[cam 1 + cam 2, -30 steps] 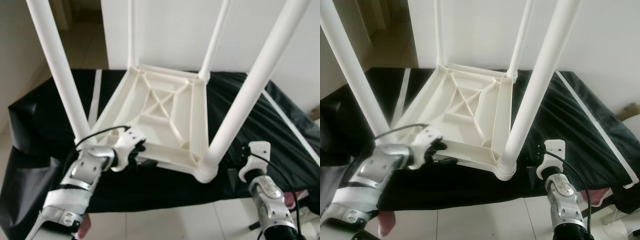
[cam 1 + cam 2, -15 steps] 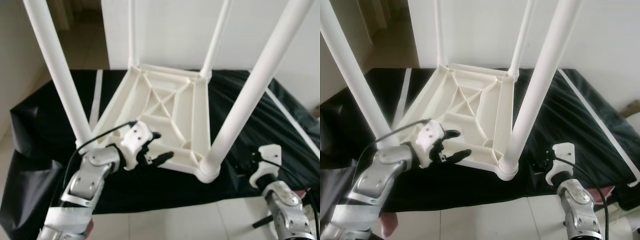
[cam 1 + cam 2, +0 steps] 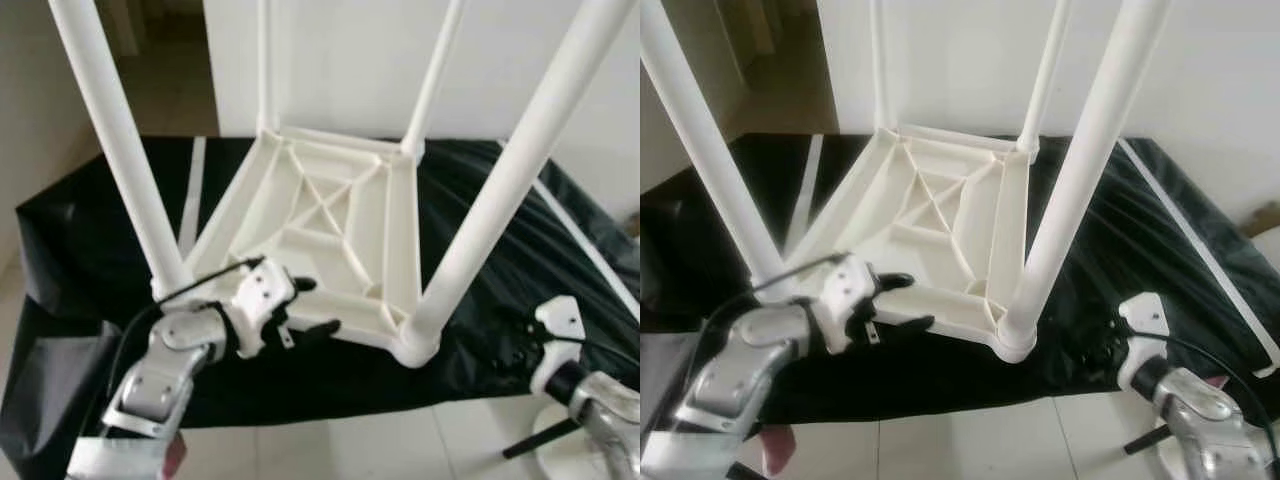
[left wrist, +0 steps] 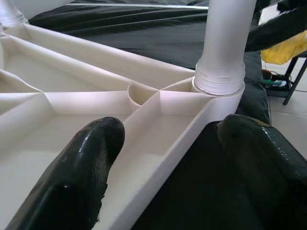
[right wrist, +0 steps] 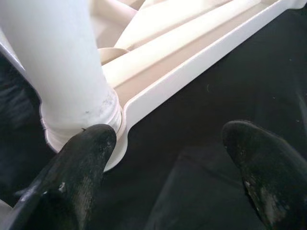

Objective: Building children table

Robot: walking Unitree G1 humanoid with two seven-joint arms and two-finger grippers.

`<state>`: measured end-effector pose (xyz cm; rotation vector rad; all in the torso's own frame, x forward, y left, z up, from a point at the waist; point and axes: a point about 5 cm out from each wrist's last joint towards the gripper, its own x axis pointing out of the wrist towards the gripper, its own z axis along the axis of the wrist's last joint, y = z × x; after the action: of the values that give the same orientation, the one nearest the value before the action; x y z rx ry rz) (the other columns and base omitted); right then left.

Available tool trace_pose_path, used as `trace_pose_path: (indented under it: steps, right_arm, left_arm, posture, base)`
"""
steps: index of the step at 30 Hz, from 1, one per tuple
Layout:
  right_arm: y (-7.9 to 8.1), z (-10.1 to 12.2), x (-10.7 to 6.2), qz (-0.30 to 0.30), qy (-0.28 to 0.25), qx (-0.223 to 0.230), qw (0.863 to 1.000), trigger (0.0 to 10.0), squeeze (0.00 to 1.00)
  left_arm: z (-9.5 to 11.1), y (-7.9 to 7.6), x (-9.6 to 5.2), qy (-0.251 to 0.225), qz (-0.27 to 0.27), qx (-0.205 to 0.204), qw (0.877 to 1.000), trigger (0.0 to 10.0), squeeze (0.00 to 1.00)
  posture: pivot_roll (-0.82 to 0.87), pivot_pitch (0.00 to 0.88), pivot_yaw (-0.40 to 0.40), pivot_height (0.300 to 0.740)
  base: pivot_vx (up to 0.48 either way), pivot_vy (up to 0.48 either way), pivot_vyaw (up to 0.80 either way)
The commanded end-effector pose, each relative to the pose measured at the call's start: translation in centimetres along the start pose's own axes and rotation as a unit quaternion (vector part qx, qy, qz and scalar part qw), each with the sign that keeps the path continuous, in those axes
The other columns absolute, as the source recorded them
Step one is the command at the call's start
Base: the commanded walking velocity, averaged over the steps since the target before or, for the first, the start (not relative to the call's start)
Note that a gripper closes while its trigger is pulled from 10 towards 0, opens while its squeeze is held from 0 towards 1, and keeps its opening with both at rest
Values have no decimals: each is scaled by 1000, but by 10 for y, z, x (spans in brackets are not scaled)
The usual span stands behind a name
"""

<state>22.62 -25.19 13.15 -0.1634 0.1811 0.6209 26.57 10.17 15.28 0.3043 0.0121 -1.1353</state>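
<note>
A white plastic children's table top (image 3: 330, 215) lies upside down on a black cloth (image 3: 80, 250). White legs stand up from its corners, among them the near left leg (image 3: 120, 150) and the near right leg (image 3: 500, 190). My left gripper (image 3: 312, 305) is open astride the near rim. In the left wrist view (image 4: 168, 163) one finger hangs over the ribbed inside and the other over the cloth. My right gripper (image 3: 512, 348) is open just right of the near right corner. The right wrist view (image 5: 168, 177) shows that leg's socket (image 5: 81, 120) beside one finger.
The black cloth drapes over a low surface and hangs down at the front edge. A white wall (image 3: 340, 60) stands behind, and pale tiled floor (image 3: 330, 450) lies in front. A yellow object (image 4: 288, 48) sits beyond the cloth. A dark stand (image 3: 540, 440) is at the lower right.
My left gripper has risen a little and is open astride the near rim. My right arm has drifted right, away from the corner.
</note>
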Motion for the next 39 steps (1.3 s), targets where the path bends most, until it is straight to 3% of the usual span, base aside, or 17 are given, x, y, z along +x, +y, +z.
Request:
trace_pose_path:
  steps: [1, 5, 8, 9, 11, 13, 16, 23, 34, 36, 39]
  right_arm:
    - [4, -1, 0, 22, 6, 7, 1000, 10000, 0]
    - [16, 5, 8, 87, 7, 10, 996, 10000, 0]
    - [22, 8, 18, 102, -3, 14, 995, 10000, 0]
    - [22, 8, 18, 102, -3, 14, 995, 10000, 0]
    - [29, 11, 35, 107, -25, 24, 994, 10000, 0]
    - [29, 11, 35, 107, -25, 24, 994, 10000, 0]
    - [34, 12, 59, 95, -54, 36, 993, 10000, 0]
    - [40, 14, 77, 104, -65, 37, 992, 10000, 0]
    - [4, 8, 70, 70, -42, 12, 997, 10000, 0]
    - [-11, 6, 68, 36, -38, 5, 999, 10000, 0]
    - [-20, 5, 67, 11, -38, 9, 999, 10000, 0]
  left_arm:
    - [1, -2, 1, -3, -2, 3, 1000, 10000, 0]
    - [1, -5, 3, -5, -4, 4, 1000, 10000, 0]
    - [2, -7, 6, -8, -6, 3, 1000, 10000, 0]
    - [2, -7, 6, -8, -6, 3, 1000, 10000, 0]
    - [4, -11, 10, -13, -12, 3, 1000, 10000, 0]
    - [4, -11, 10, -13, -12, 3, 1000, 10000, 0]
    - [5, -14, 16, -17, -15, 7, 1000, 10000, 0]
    - [6, -13, 22, -25, -9, 3, 1000, 10000, 0]
    - [14, -19, 38, -49, -31, 0, 998, 10000, 0]
    - [17, -21, 45, -55, -43, 4, 998, 10000, 0]
    - [21, -21, 52, -62, -49, 11, 997, 10000, 0]
  posture:
    - [95, 0, -51, 740]
    - [105, 0, -62, 740]
    - [110, 0, -68, 740]
    - [110, 0, -68, 740]
    - [116, 0, -79, 740]
    - [116, 0, -79, 740]
    - [122, 0, -86, 740]
    - [115, 0, -88, 740]
    - [94, 0, -76, 740]
    - [90, 0, -79, 740]
    - [91, 0, -83, 740]
  base:
    - [0, 0, 0]
    - [0, 0, 0]
    - [0, 0, 0]
    - [0, 0, 0]
    - [0, 0, 0]
    - [0, 0, 0]
    - [0, 0, 0]
    - [0, 0, 0]
    - [0, 0, 0]
    - [0, 0, 0]
    - [0, 0, 0]
